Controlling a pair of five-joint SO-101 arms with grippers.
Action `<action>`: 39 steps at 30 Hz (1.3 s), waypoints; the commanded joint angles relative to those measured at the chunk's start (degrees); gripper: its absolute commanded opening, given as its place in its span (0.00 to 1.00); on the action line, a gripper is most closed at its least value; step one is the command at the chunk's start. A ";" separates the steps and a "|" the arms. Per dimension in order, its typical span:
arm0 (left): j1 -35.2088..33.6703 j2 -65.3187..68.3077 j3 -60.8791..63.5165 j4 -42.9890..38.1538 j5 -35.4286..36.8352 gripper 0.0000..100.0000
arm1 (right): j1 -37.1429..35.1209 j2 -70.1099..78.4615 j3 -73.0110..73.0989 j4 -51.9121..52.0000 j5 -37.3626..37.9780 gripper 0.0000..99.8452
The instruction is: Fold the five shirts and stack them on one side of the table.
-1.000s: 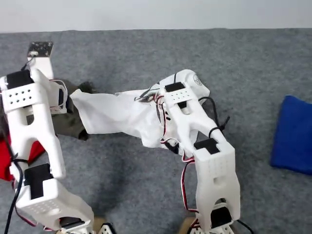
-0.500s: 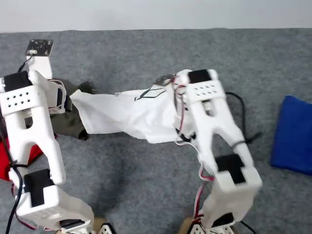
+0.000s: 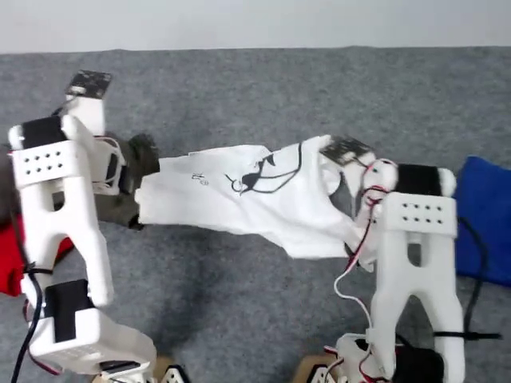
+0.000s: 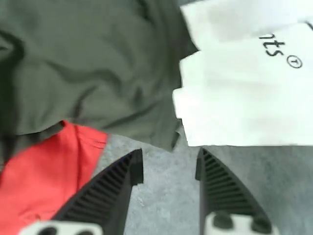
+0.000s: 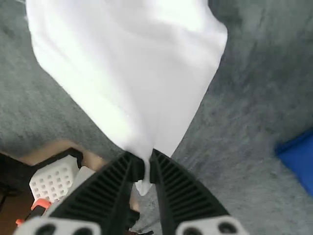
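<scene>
White cloth first: from above, the white shirt [image 3: 255, 195] lies drawn out across the grey table [image 3: 239, 88]. One end is bunched at the right arm [image 3: 411, 239] and the other lies by the left arm [image 3: 60, 191]. A blue shirt [image 3: 487, 223] sits just outside the right arm.

In the left wrist view the left pincer [image 4: 168, 164] is spread with nothing between its fingers, over bare table. The white shirt's edge lies just beyond its tips, with an olive shirt [image 4: 88, 63] next to that and a red shirt [image 4: 44, 171] beside one finger.

In the right wrist view the right pincer [image 5: 145, 166] is pressed together on a gathered fold of the white shirt, which fans out from its tips.

The fabric looks light, limp and likely to sag. I would take it at a hem or shoulder corner, not mid-panel.
</scene>
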 commanded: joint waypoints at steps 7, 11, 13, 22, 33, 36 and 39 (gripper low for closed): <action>7.03 -2.11 11.56 -5.89 -9.05 0.18 | 1.98 -0.57 0.53 -2.15 1.85 0.01; 8.53 -0.70 17.01 -9.93 -19.69 0.19 | 1.98 -0.57 0.62 -2.15 1.76 0.01; 8.53 0.00 18.68 -12.40 -23.03 0.20 | 1.89 -0.57 0.62 -2.33 1.76 0.01; 7.38 4.40 19.21 -20.31 -35.25 0.21 | 1.89 -0.57 0.62 -2.42 1.76 0.01; 8.18 15.38 16.31 -22.68 -39.03 0.21 | 1.89 -0.48 0.62 -2.59 1.67 0.01; 8.62 16.09 16.31 -22.59 -38.95 0.21 | 1.80 -0.48 0.62 -2.59 1.67 0.01; 8.62 17.23 16.13 -22.86 -38.95 0.21 | 1.80 -0.48 0.62 -2.59 1.67 0.01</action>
